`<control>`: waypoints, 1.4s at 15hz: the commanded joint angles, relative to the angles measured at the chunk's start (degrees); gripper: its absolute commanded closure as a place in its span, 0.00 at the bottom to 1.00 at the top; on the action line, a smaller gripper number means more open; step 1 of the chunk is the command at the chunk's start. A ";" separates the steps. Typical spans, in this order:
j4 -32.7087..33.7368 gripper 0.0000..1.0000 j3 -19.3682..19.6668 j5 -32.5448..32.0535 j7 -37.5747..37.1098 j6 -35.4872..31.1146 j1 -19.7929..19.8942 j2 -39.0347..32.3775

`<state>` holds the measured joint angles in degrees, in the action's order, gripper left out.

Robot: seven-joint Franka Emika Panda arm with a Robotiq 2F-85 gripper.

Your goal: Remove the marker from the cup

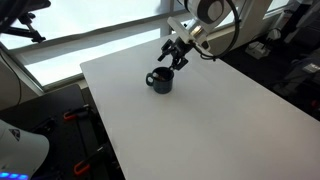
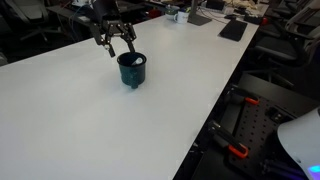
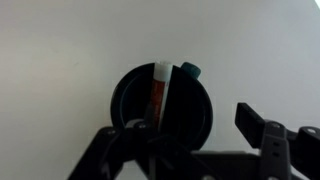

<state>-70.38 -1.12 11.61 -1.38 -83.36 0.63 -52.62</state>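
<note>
The cup [image 1: 161, 81] is a small dark mug with a side handle, standing upright on the white table; it also shows in the other exterior view [image 2: 131, 69]. In the wrist view I look down into the cup [image 3: 200, 115]. The marker [image 3: 160, 92] stands inside it, reddish-brown with a white end leaning on the far rim. The cup's teal handle juts out beside it. My gripper [image 1: 176, 56] [image 2: 118, 39] hovers just above and behind the cup. In the wrist view my gripper [image 3: 190, 128] is open and empty, with one finger over the cup and the other beside it.
The white table [image 1: 210, 120] [image 2: 70, 120] spreads wide around the cup. Office clutter and dark equipment stand beyond the far edge [image 2: 225, 25]. Red-handled gear [image 2: 235, 150] sits below the table's edge.
</note>
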 commanded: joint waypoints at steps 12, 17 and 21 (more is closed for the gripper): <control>-3.58 0.31 -0.16 0.40 -1.47 0.71 0.88 0.36; -4.43 0.47 -0.14 0.94 -1.31 0.59 1.12 0.58; -4.77 0.52 -0.09 1.52 -1.21 0.48 1.44 0.95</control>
<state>-73.40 -1.12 12.51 -1.39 -82.95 1.80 -53.02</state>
